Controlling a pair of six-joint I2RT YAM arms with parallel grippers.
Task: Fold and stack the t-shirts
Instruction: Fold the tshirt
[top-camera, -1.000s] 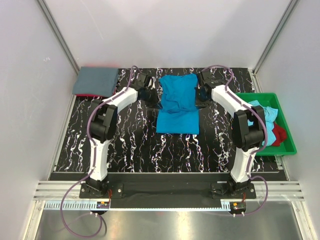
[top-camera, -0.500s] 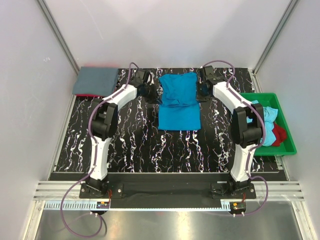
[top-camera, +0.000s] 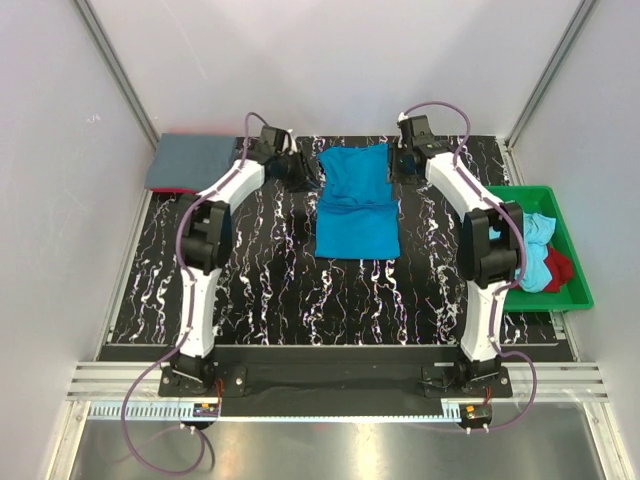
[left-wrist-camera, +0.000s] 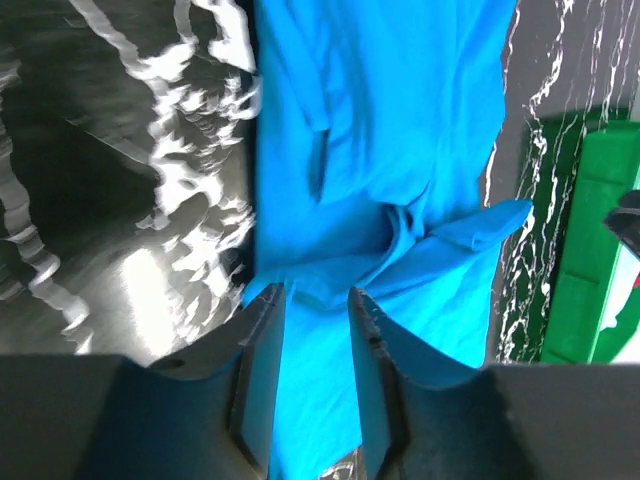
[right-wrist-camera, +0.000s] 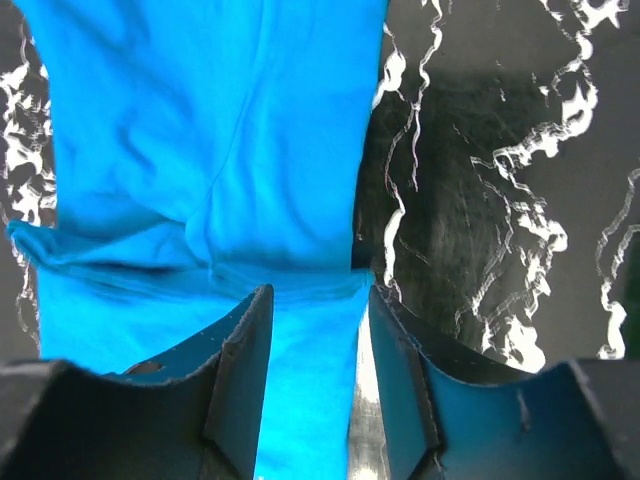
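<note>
A bright turquoise-blue t-shirt (top-camera: 356, 205) lies partly folded at the back middle of the black marbled table, its upper layer doubled over with a creased edge across it. My left gripper (top-camera: 306, 170) is at the shirt's left edge, and my right gripper (top-camera: 399, 165) at its right edge, both near the far end. In the left wrist view the gripper (left-wrist-camera: 315, 300) is open with the shirt (left-wrist-camera: 400, 150) spread below. In the right wrist view the gripper (right-wrist-camera: 318, 300) is open over the shirt's edge (right-wrist-camera: 200, 130). A slate grey-blue t-shirt (top-camera: 190, 162) lies folded at the back left.
A green plastic tray (top-camera: 573, 250) at the right holds a light aqua shirt (top-camera: 530, 235) and a red one (top-camera: 560, 270). A red strip (top-camera: 172, 190) shows under the grey-blue shirt. White walls with metal posts close the back and sides.
Both grippers have moved toward the back of the table along the shirt's sides. The shirt's crumpled upper layer has been drawn back and lies flatter.
</note>
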